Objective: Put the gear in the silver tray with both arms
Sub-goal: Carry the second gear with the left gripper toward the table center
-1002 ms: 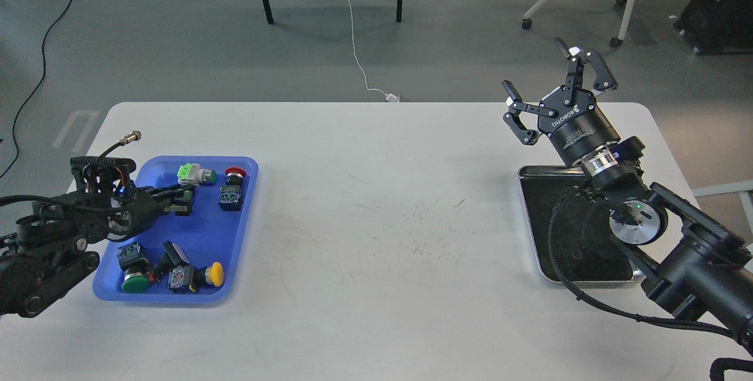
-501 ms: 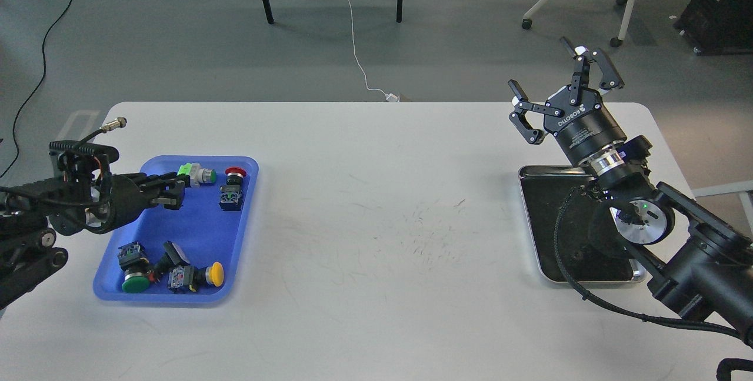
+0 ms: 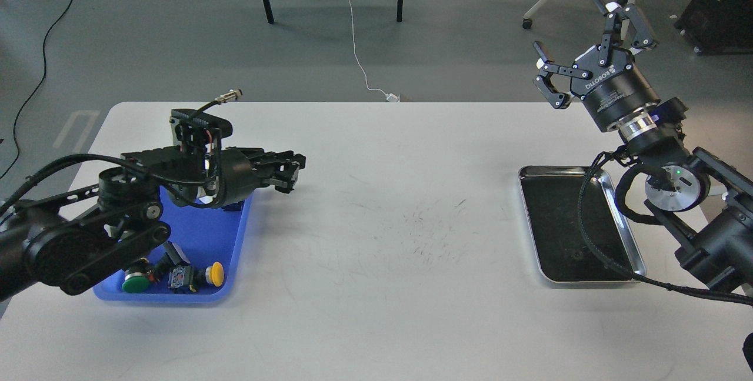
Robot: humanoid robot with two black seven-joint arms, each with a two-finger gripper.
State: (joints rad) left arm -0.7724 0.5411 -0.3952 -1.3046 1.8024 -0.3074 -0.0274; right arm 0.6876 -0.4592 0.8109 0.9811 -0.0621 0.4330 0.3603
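The silver tray (image 3: 579,225) lies on the right side of the desk (image 3: 376,222), with no loose part seen in it. The right gripper (image 3: 588,40) hangs above its far end, fingers (image 3: 550,84) spread wide, holding nothing. The left gripper (image 3: 289,172) reaches past the blue tray (image 3: 203,240); whether its fingers are together cannot be told.

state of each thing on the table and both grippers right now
silver tray: flat on the table, no loose part seen in it
blue tray: flat, push buttons in its near end, partly hidden by the left arm
left gripper: past the blue tray's right edge, open or shut unclear
right gripper: open, raised, empty
table: scuffed in the middle
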